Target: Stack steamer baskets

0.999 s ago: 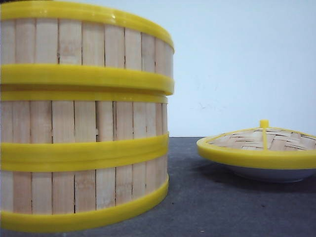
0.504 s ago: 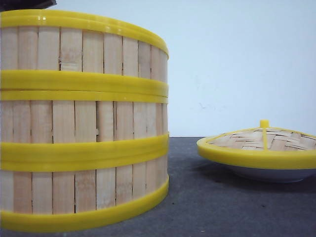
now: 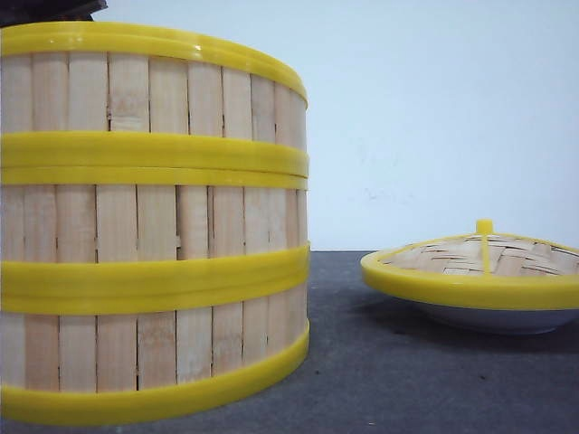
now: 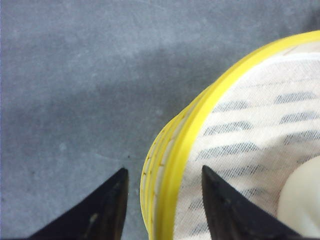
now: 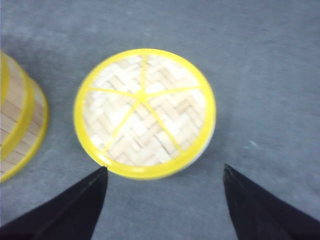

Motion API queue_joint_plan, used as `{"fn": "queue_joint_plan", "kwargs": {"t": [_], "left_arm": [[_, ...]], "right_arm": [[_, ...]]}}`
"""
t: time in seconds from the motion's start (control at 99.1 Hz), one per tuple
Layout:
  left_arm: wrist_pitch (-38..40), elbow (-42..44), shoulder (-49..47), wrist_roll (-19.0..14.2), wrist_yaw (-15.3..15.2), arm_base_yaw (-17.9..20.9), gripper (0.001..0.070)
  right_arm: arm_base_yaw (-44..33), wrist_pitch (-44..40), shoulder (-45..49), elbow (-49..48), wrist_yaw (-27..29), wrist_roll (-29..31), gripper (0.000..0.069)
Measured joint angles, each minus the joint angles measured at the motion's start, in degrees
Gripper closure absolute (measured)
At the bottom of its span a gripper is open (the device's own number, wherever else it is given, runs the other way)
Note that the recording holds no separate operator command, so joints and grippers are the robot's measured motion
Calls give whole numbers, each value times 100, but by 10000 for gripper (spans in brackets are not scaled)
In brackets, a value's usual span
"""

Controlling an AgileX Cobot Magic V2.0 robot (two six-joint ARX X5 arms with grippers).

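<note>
Three steamer baskets (image 3: 154, 226) stacked in one column at frame left on the grey counter (image 3: 380, 380), one domed lid (image 3: 475, 267) over one white plate (image 3: 498, 318) at lower right, left end effector (image 4: 162, 200) open astride the top basket's rim, right end effector (image 5: 165, 192) wide open, empty, above the lid.

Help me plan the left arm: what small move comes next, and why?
Probably lift the left claw straight up. Its fingers are apart on either side of the top steamer basket wall, and that basket sits level on the two below, so the stack looks done.
</note>
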Motion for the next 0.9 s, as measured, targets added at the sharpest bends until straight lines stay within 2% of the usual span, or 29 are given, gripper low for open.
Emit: {"fn": "queue_joint_plan", "kwargs": {"t": [0.182, 0.303, 0.525, 0.898], "left_arm": [[13, 0, 0, 0, -2, 0, 436], [13, 0, 0, 0, -2, 2, 436], [33, 0, 0, 0, -2, 0, 436], [210, 0, -4, 0, -2, 0, 436]], "right_arm": [[0, 1008, 647, -686, -450, -13, 238], [0, 1711, 1222, -1069, -470, -66, 238], [0, 2861, 2236, -1086, -474, -297, 238], [0, 3781, 3589, -1086, -490, -428, 238]]}}
